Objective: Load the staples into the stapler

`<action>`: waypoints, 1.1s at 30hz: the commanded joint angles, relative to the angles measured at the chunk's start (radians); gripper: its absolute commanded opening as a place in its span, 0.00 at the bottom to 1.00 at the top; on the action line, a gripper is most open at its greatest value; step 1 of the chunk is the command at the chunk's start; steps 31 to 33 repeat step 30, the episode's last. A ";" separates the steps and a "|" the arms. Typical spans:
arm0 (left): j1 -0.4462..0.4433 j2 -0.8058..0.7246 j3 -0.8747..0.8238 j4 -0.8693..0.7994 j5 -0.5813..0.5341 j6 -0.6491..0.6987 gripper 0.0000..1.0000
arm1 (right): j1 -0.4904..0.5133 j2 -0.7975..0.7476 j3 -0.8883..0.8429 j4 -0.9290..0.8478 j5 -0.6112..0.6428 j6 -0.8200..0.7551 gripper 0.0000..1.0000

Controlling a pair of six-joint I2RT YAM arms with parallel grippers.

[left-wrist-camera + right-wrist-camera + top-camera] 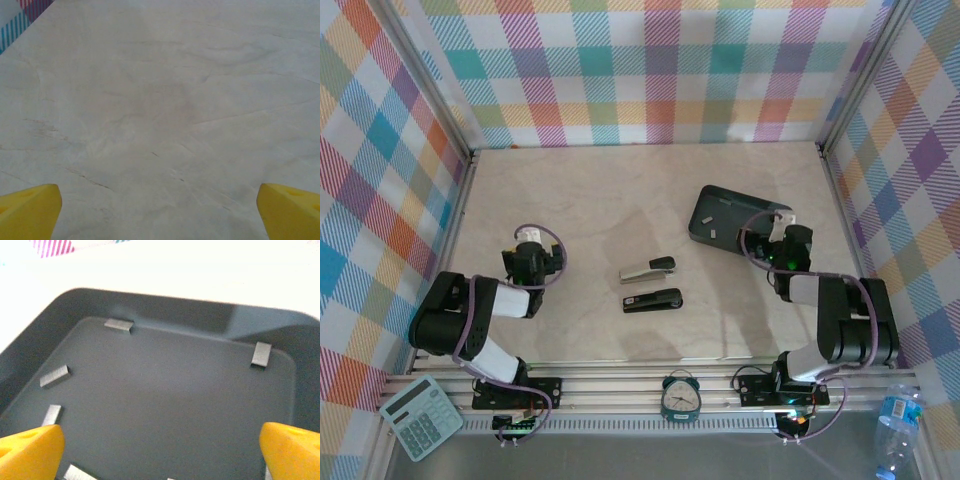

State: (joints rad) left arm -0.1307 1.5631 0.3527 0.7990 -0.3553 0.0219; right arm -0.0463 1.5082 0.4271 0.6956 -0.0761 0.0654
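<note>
The right hand (160, 452) hangs over the dark grey tray (150, 305) with its yellow fingers (30, 450) spread wide apart, holding nothing and touching nothing that I can make out. The left hand (160, 212) is likewise wide apart and empty, low over bare tabletop (165, 100), well to the left of the tray. The staples (54, 376) lie loose on the tray's floor, apart from one another and mostly close to its walls. One strip in the far-left corner runs along the far wall, and one in the far-right corner has its long axis running near to far. Two on the left side slant, and another sits at the near-left edge, partly cut off. Left of the tray, and slightly nearer than it, a silver stapler (647, 269) and a black stapler (653, 301) lie side by side. Both long axes run roughly left to right, the silver one tilted slightly toward the tray.
</note>
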 commanded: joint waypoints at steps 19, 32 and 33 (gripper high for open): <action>0.034 -0.006 0.049 0.032 0.057 -0.041 1.00 | 0.028 0.029 -0.011 0.125 -0.007 -0.050 0.99; 0.034 -0.005 0.050 0.032 0.059 -0.041 1.00 | 0.028 0.029 -0.010 0.124 -0.008 -0.048 0.99; 0.034 -0.005 0.050 0.032 0.059 -0.041 1.00 | 0.028 0.029 -0.010 0.124 -0.008 -0.048 0.99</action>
